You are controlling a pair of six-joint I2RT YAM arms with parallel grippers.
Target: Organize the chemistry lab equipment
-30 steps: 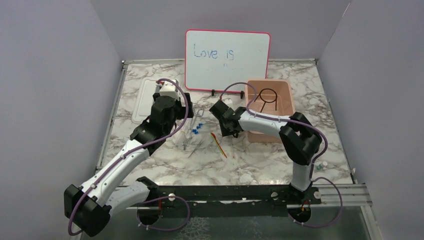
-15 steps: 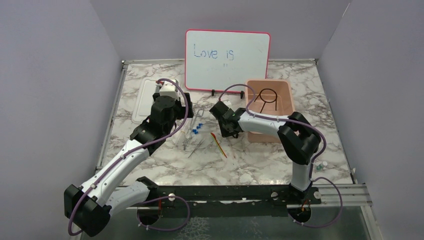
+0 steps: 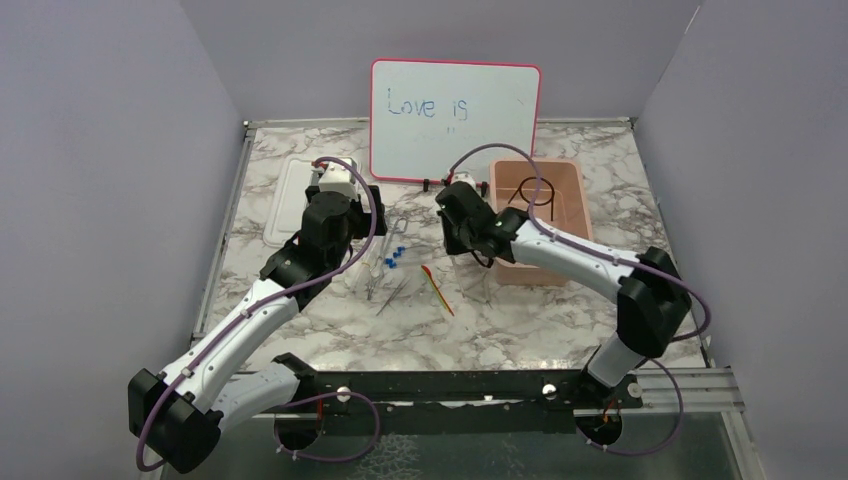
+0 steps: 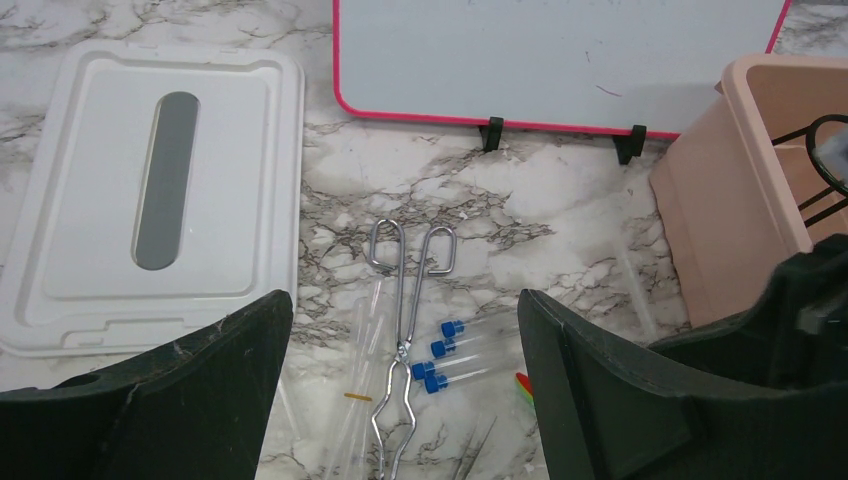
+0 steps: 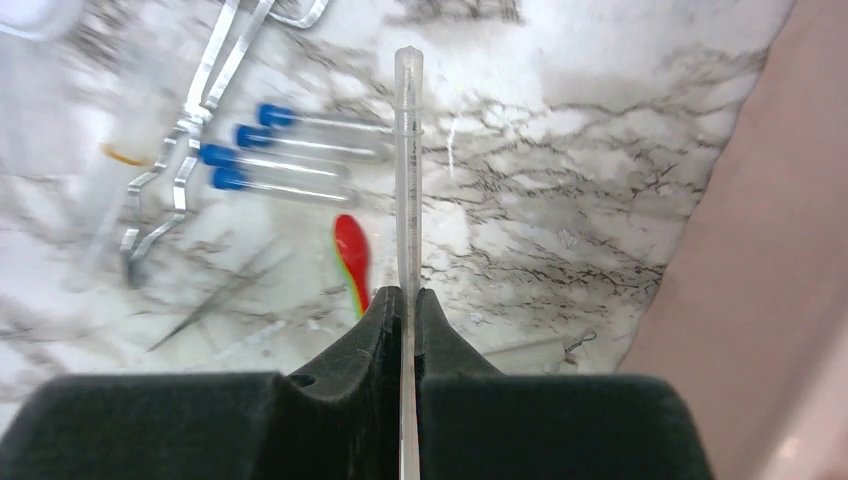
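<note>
1. Bench [image 3: 560, 320] top in grey-veined marble pattern carries everything, with both arms mounted at its near edge.
2. A pink-framed whiteboard [image 3: 455, 120] stands upright at the far edge on small black feet, with "Love is" written on it in blue.
3. A pink tub [image 3: 578, 225] sits on the right half of the bench, just in front of the whiteboard's right corner.
4. A white lid [image 4: 170, 190] lies flat at the far left, well apart from the tub.
5. The left gripper [image 4: 405, 302] hovers over the loose items in the middle; its fingers are spread wide with nothing between them.
6. The right gripper [image 5: 405, 298] is beside the tub's left wall, its fingers clenched tightly on a clear thin rod [image 5: 408, 150]. The rod sticks straight out past the fingertips, sharp against the blurred bench beneath.
7. A black wire ring [image 3: 535, 192] with several legs lies inside the tub, toward the far end.
8. Metal tongs [image 5: 190, 120] lie on the bench between the lid and the tub, their loop handles pointing toward the whiteboard.
9. Four blue-capped tubes [image 4: 455, 350] lie side by side just right of the tongs, caps toward them.
10. A red-yellow stick [image 3: 437, 290] lies near the tubes, on their near side, between them and the tub.
11. Thin tweezers [image 3: 392, 295] and similar slim metal pieces lie just left of the stick; they are too fine to tell apart.
</note>
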